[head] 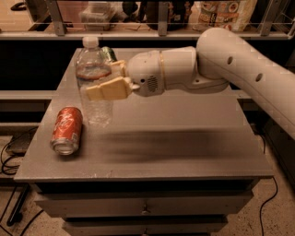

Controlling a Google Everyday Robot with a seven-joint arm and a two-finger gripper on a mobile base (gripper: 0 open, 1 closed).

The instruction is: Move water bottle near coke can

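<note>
The water bottle point(94, 99), clear with a white cap and a red-printed label band, stands upright in my gripper point(104, 79), whose tan fingers point(108, 89) are shut around its middle. Its base is just above or at the tabletop; I cannot tell if it touches. The coke can point(67, 130), red with white script, lies on its side at the table's left edge, just left of the bottle. My white arm reaches in from the right.
A green soda can point(109, 54) lies partly hidden behind the bottle and gripper at the back of the grey table point(184, 143). A shelf with a railing and assorted items point(161, 14) runs behind the table. Drawers sit below the tabletop.
</note>
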